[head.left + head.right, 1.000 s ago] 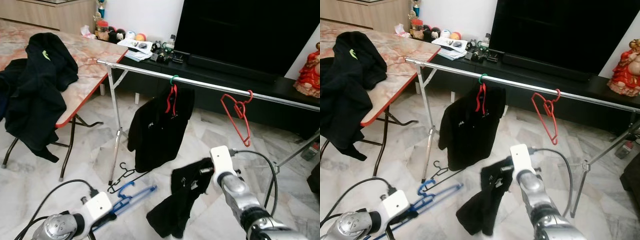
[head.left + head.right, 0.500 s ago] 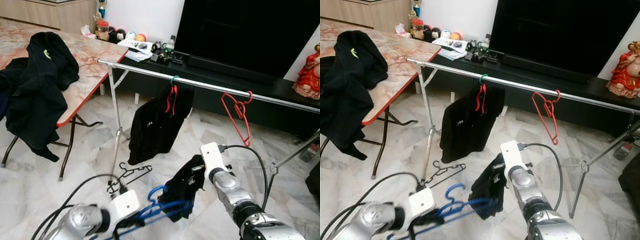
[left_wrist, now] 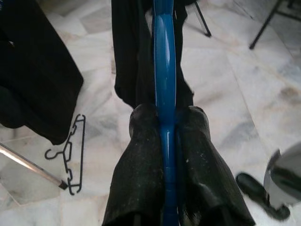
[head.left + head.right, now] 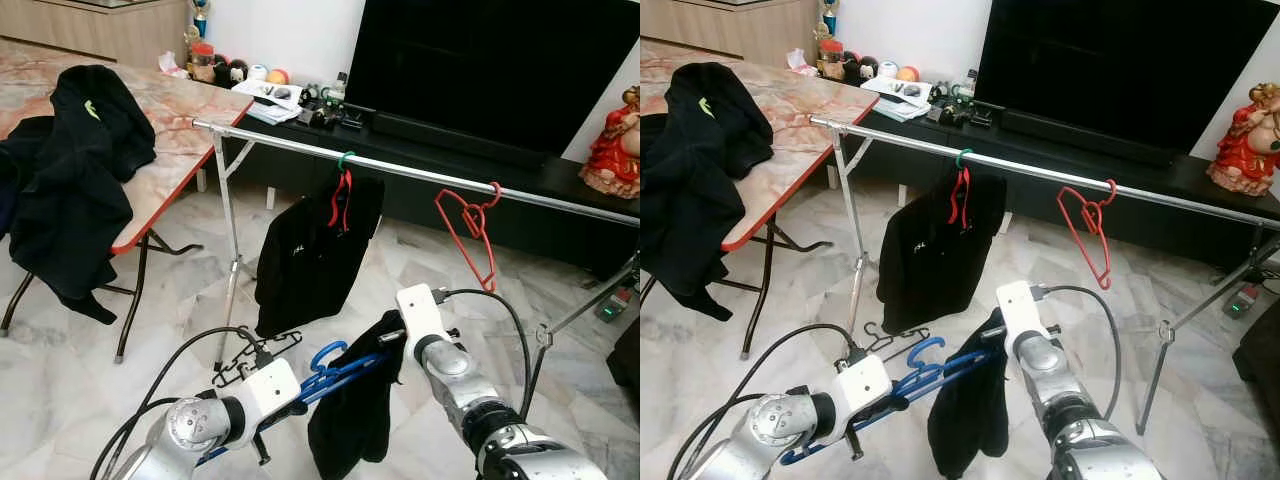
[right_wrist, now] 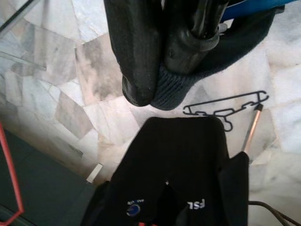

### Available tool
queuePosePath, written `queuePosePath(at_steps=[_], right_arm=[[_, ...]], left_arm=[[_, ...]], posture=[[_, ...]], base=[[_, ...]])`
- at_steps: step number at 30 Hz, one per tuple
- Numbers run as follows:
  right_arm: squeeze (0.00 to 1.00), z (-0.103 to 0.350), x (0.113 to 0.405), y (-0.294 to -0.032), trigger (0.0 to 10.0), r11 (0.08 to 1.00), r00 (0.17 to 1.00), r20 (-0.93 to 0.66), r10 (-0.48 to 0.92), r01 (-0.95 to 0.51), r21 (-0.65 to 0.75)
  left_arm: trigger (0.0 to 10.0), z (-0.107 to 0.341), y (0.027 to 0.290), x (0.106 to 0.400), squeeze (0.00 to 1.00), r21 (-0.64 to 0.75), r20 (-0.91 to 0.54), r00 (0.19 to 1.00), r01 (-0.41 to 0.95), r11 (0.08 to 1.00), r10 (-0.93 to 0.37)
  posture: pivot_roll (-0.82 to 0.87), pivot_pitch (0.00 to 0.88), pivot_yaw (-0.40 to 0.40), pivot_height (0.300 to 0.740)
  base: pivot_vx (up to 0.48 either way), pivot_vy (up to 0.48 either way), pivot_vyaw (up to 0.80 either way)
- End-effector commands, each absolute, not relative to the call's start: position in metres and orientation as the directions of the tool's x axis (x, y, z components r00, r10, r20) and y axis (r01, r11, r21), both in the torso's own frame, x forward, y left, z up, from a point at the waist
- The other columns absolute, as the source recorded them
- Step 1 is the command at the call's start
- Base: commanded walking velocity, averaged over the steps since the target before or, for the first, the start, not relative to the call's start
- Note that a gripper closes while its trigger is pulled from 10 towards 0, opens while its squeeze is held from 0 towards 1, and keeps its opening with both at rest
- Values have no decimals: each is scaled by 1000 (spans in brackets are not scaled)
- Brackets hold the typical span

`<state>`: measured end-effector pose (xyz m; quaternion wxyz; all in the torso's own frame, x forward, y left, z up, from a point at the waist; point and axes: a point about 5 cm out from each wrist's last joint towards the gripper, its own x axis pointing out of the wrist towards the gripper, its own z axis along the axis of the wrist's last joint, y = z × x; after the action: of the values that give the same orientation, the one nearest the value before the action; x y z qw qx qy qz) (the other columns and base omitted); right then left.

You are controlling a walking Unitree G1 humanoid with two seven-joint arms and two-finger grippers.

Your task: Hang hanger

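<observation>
My left gripper [image 3: 164,115] is shut on a blue hanger [image 4: 330,365], held low in front of me with its hook up. The hanger's far arm is in front of a black garment [image 4: 355,420] that hangs from my right gripper [image 5: 155,89], which is shut on its ribbed edge. Beyond them a silver clothes rail [image 4: 420,172] runs across the room. On it hang a black shirt [image 4: 310,250] on a red hanger and an empty red hanger [image 4: 470,230]. A black wire hanger [image 4: 250,352] lies on the floor by the rail's leg.
A folding table [image 4: 170,110] with black clothes [image 4: 70,170] draped over it stands at the left. Behind the rail are a large TV [image 4: 500,60] on a low black console and a red statue [image 4: 612,140]. The rail's stand legs [image 4: 232,270] spread over the marble floor.
My left gripper has risen and moved right with the blue hanger, bringing its arm in front of the black garment. My right gripper has held the garment and shifted slightly left.
</observation>
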<state>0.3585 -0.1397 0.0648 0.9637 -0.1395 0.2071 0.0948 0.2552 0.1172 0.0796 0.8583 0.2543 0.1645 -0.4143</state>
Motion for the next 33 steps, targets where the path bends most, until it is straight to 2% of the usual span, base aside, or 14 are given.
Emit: queuePosePath(at_steps=[1, 8, 14, 19, 22, 29, 33], right_arm=[[0, 82, 369, -137, 10000, 946, 919, -372, 132, -229, -230], [0, 87, 371, -130, 10000, 952, 923, -357, 142, -225, -205], [0, 92, 374, -131, 10000, 961, 932, -342, 118, -194, -198], [0, 92, 374, -131, 10000, 960, 931, -344, 125, -201, -194], [0, 92, 373, -120, 10000, 947, 919, -340, 199, -269, -174], [0, 96, 373, -106, 10000, 929, 909, -317, 270, -332, -163], [0, 100, 374, -103, 10000, 918, 906, -295, 304, -361, -162]], left_arm=[[10000, 89, 114, 262, 0, 325, -432, 642, 766, 555, -633], [10000, 95, 114, 272, 0, 380, -367, 727, 687, 620, -580], [10000, 83, 120, 272, 0, 415, -440, 730, 682, 603, -523], [10000, 87, 118, 275, 0, 402, -401, 742, 669, 625, -537], [10000, 93, 108, 275, 0, 338, -348, 719, 695, 635, -602], [10000, 94, 96, 271, 0, 246, -307, 690, 723, 646, -655], [10000, 90, 94, 266, 0, 217, -336, 652, 756, 618, -680]], posture=[[222, 0, -186, 740], [222, 0, -184, 740], [218, 0, -180, 740], [220, 0, -180, 740], [217, 0, -178, 740], [214, 0, -178, 740], [215, 0, -179, 740]], base=[[0, 0, 0], [0, 0, 0], [0, 0, 0], [0, 0, 0], [0, 0, 0], [0, 0, 0], [0, 0, 0]])
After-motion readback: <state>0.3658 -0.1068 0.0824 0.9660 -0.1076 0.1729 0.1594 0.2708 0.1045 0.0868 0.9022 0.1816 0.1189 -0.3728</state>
